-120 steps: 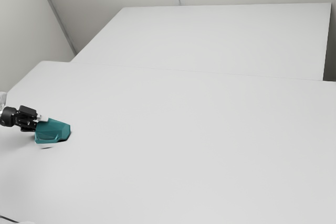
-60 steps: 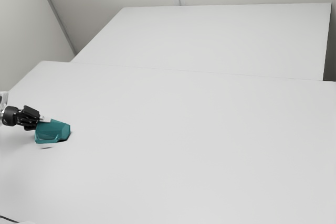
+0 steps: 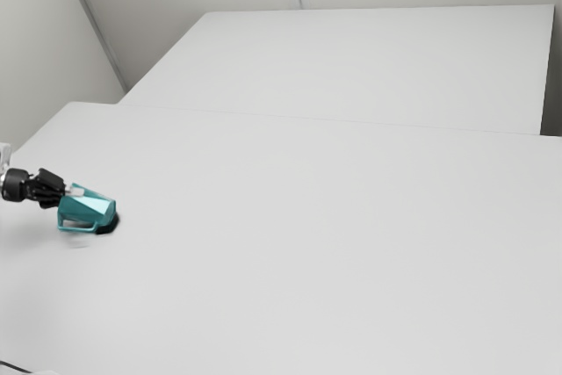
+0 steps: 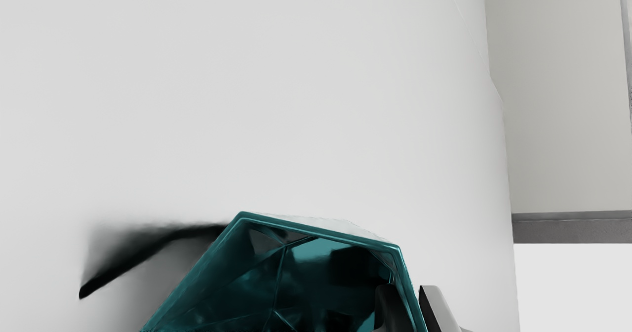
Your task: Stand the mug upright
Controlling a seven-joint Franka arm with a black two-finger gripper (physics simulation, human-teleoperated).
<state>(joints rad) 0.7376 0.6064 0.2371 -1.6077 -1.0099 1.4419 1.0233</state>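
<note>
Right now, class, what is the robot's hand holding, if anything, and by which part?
The mug: the hand pinches its side wall at the open rim, one finger inside, one outside.

Mug (image 4: 296, 282) cut off by 1 edge of wrist view; arm (image 3: 4, 157) cropped at exterior view's left edge.
</note>
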